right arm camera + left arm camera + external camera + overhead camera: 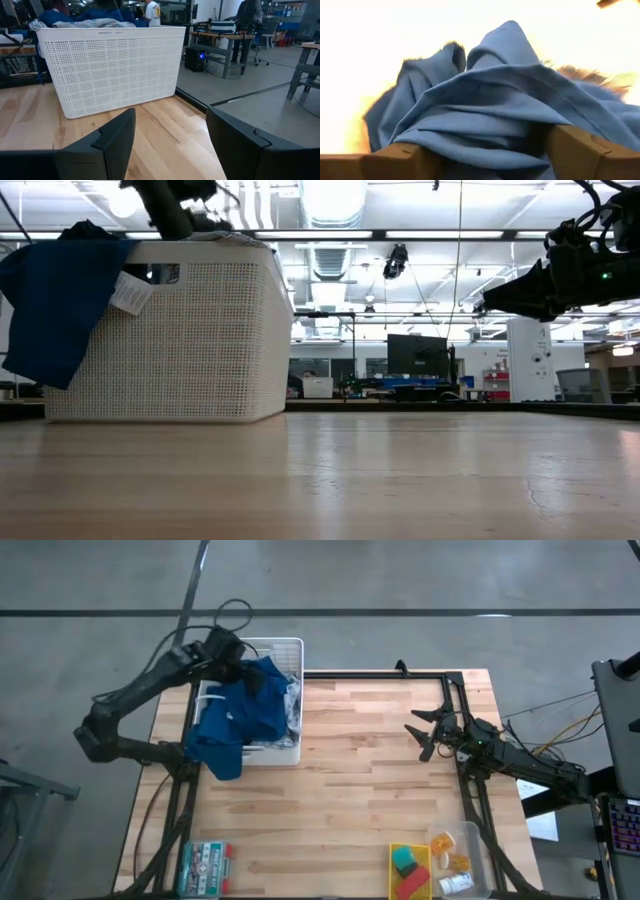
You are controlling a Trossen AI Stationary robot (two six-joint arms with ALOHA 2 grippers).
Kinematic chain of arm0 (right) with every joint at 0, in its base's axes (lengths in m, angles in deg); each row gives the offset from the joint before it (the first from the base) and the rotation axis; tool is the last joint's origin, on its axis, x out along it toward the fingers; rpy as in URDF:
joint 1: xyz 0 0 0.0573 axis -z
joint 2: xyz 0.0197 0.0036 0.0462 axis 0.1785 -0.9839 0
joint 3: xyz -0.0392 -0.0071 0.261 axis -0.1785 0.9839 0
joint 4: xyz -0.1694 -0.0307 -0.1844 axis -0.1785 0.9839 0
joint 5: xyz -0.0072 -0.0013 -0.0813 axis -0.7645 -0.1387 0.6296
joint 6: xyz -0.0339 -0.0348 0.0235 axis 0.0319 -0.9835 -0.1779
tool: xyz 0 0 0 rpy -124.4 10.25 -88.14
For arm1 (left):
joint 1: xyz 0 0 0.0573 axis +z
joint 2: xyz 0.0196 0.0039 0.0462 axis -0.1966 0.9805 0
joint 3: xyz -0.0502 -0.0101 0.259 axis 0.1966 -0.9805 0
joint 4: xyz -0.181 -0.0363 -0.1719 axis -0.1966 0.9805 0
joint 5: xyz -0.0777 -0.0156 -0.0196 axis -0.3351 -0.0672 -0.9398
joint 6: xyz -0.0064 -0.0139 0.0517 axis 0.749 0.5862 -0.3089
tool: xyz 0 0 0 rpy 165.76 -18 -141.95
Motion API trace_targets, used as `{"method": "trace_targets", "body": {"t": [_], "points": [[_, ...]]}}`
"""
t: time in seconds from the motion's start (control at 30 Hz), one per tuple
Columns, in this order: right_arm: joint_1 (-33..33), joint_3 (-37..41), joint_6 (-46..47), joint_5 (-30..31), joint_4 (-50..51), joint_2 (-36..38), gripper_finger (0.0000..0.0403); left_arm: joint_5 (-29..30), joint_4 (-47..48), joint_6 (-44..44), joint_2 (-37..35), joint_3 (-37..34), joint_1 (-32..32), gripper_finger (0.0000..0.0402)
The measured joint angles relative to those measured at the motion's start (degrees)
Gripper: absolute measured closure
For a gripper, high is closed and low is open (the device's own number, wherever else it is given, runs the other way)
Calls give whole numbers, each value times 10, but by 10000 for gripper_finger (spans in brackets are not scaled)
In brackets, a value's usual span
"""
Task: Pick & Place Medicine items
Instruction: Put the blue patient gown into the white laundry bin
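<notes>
Small white carton (455, 884), lower right: light, crushable, so pinch its flat sides; right claw (424, 737) gapes wide and empty, left claw (243, 677) lets go of blue cloth (240, 715).

Looks like you're set up in a big open robotics lab/workshop, not anybody's home.

Your wooden desk (370, 780) sits on a black metal frame over bare grey concrete floor (400, 580). Look across it and you've got rows of strip ceiling lights (330, 200), exposed ducting, a dark monitor (417, 355) on a far bench, plus people (248, 17) standing around more work desks and office chairs back there.
</notes>
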Motion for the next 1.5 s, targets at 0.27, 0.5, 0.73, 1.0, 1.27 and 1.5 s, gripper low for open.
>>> {"method": "trace_targets", "body": {"t": [0.27, 0.5, 0.73, 1.0, 1.27, 1.5], "points": [[0, 0, 0, 0, 0, 0, 165, 16, -4, -19, -81, 40, -16, 84], [0, 0, 0, 0, 0, 0, 165, 134, -2, -17, -122, 49, -94, 91], [0, 0, 0, 0, 0, 0, 165, 151, 6, -2, -117, 47, -112, 85], [0, 0, 0, 0, 0, 0, 165, 73, 135, 152, -51, 77, -109, 86], [0, 0, 0, 0, 0, 0, 165, 58, 269, 209, 20, 158, -126, 87], [0, 0, 0, 0, 0, 0, 165, 153, 265, 262, 15, 162, -258, 93]]}}
